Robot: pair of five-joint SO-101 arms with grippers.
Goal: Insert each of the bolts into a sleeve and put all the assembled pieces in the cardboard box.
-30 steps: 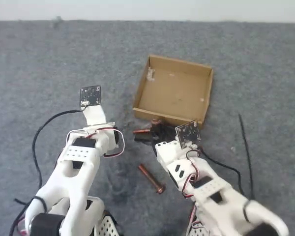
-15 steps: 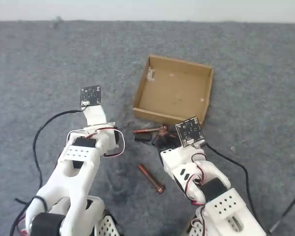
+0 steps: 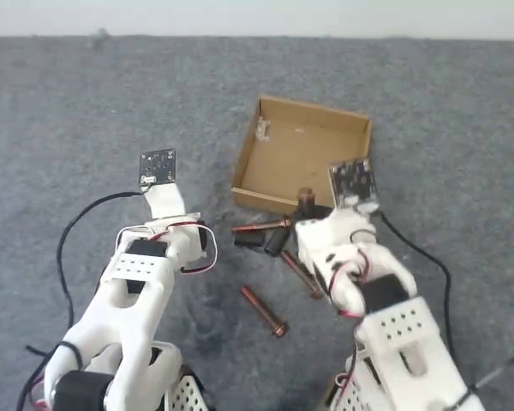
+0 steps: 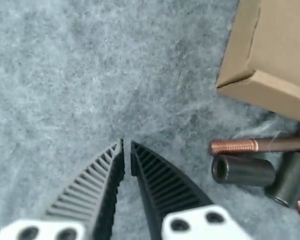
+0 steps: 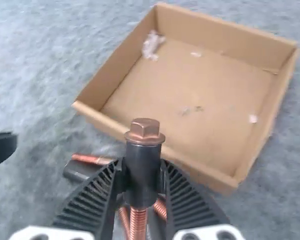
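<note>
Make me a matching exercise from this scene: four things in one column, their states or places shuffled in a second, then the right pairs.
Things
1. left end effector
2. right end effector
3. cardboard box
4. loose sleeve

States or places
A. lying on its side on the carpet, beside a bolt
B. shut on a sleeved bolt
C. no assembled piece inside yet
D. shut, empty, above bare carpet

Pairs: 1-D, 2-B, 3-C, 4-A

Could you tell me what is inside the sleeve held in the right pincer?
A copper bolt: its hex head sits atop the sleeve and its thread sticks out below. The sleeve covers the shank between.
</note>
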